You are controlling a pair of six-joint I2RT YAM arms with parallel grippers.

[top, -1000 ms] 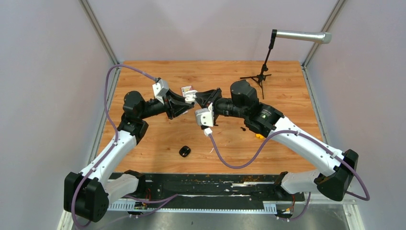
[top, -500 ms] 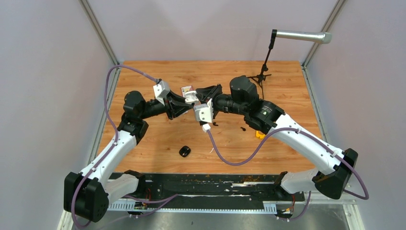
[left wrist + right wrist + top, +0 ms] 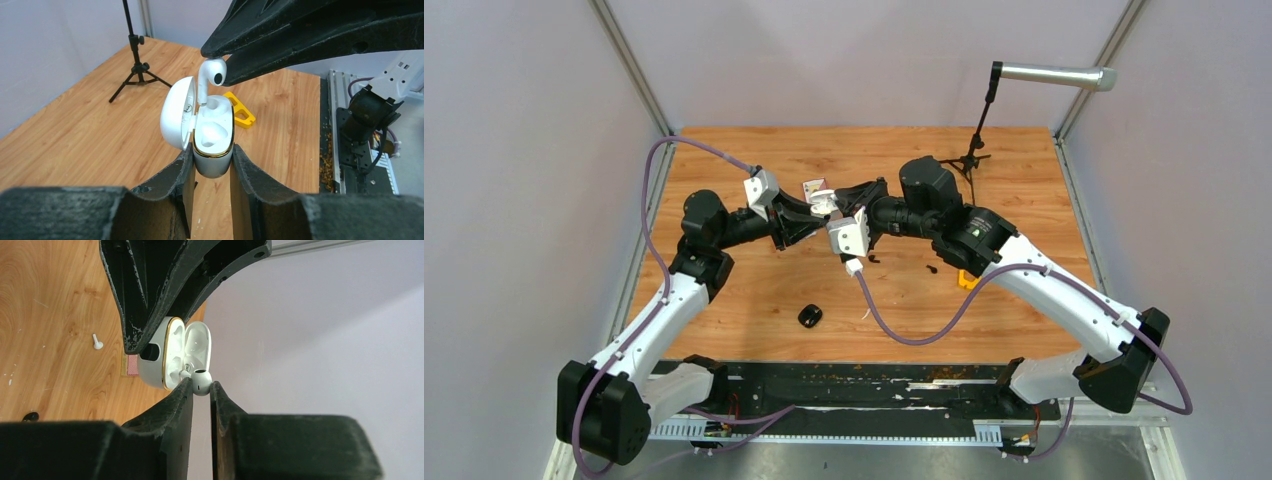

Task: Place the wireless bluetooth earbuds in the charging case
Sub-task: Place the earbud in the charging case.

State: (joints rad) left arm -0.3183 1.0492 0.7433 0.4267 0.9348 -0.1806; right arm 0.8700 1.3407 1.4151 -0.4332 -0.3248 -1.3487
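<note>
While L gripper [image 3: 212,160] grips case [image 3: 214,137], lid [image 3: 175,117] flanks earbud [image 3: 216,71] in R gripper [image 3: 201,386]

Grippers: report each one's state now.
Left gripper: closed on the open charging case.
Right gripper: closed on a white earbud.

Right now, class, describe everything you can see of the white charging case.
The charging case is glossy white plastic with a gold band round its rim. Its hinged lid stands open. The left gripper clamps its body upright, above the wooden table. The near socket is empty; at the far one the right gripper holds a white earbud, stem down.
</note>
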